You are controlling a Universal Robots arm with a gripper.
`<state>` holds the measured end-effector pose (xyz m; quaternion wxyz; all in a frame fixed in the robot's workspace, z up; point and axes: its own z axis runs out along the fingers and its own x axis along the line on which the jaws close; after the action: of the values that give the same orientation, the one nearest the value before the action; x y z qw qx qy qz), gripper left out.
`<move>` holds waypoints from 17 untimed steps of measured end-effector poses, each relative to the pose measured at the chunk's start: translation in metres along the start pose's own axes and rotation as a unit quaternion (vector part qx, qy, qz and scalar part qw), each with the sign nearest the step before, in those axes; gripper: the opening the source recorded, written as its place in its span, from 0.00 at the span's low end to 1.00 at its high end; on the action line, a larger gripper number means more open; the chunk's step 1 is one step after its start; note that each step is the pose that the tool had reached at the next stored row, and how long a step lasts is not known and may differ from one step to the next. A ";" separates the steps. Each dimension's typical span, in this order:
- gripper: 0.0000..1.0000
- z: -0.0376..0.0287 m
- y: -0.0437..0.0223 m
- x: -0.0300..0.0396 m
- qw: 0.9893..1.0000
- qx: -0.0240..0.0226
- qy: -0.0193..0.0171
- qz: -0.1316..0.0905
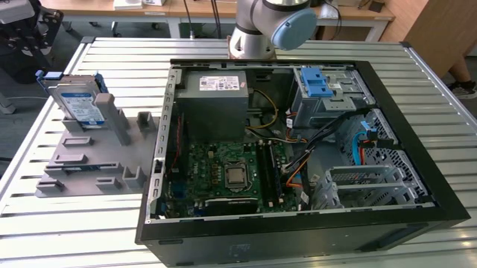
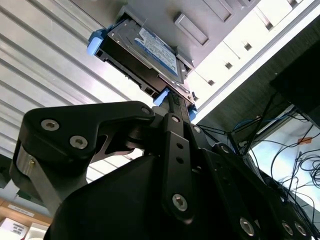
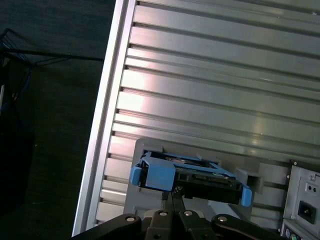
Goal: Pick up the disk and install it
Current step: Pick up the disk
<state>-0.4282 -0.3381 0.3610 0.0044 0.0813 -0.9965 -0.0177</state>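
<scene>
Disk (image 1: 77, 103) is propped in grey fixture (image 1: 82, 167) near table (image 1: 67, 223) edge; gripper (image 3: 171, 197) is pressed together, empty; likely to be spread and centred on carrier.

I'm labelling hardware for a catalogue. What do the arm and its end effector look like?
The arm is silver-grey tubing with a light blue joint cap. The end effector is matte black, built of jointed links with silver screw heads.

Open black computer case (image 1: 298, 237) on slatted metal table (image 1: 75, 234). Inside, green motherboard (image 1: 216, 167) near, grey power-supply box (image 1: 216, 103) far. Grey plastic fixture (image 1: 89, 162) beside the case, on the exterior view's left.
</scene>
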 end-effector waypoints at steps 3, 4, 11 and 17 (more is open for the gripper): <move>0.11 0.0000 0.0000 0.0000 1.000 0.000 0.000 -0.002; 0.11 0.0000 0.0000 0.0000 1.000 0.000 0.000 -0.003; 0.11 0.0000 0.0000 0.0000 1.000 0.000 0.000 -0.008; 0.11 0.0000 0.0000 0.0000 1.000 0.000 0.000 -0.012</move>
<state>-0.4283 -0.3381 0.3610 0.0046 0.0933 -0.9955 -0.0176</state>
